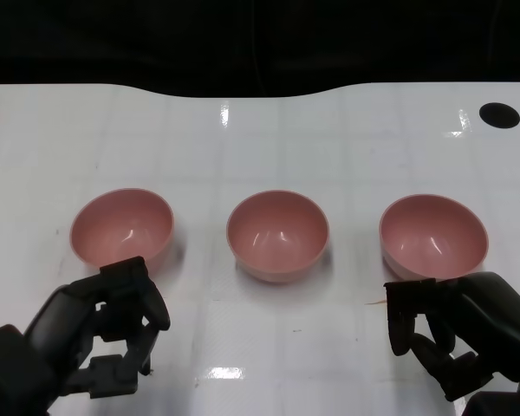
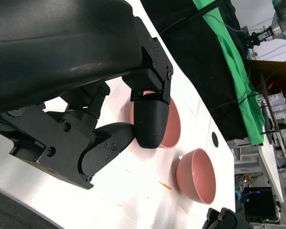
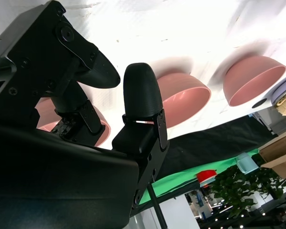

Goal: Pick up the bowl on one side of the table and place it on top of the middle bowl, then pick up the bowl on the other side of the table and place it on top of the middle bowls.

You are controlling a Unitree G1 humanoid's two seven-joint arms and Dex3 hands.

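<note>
Three empty pink bowls [image 1: 277,234] apart.

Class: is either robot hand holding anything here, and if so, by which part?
Nothing is held. The left hand and right hand sit short of the pink bowls, fingers nearly closed.

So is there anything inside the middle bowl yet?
No. The middle bowl looks empty in the head view: only its pink inside and some light glints show. Nothing is stacked on it, and nothing covers its inside. What is under it cannot be seen.
</note>
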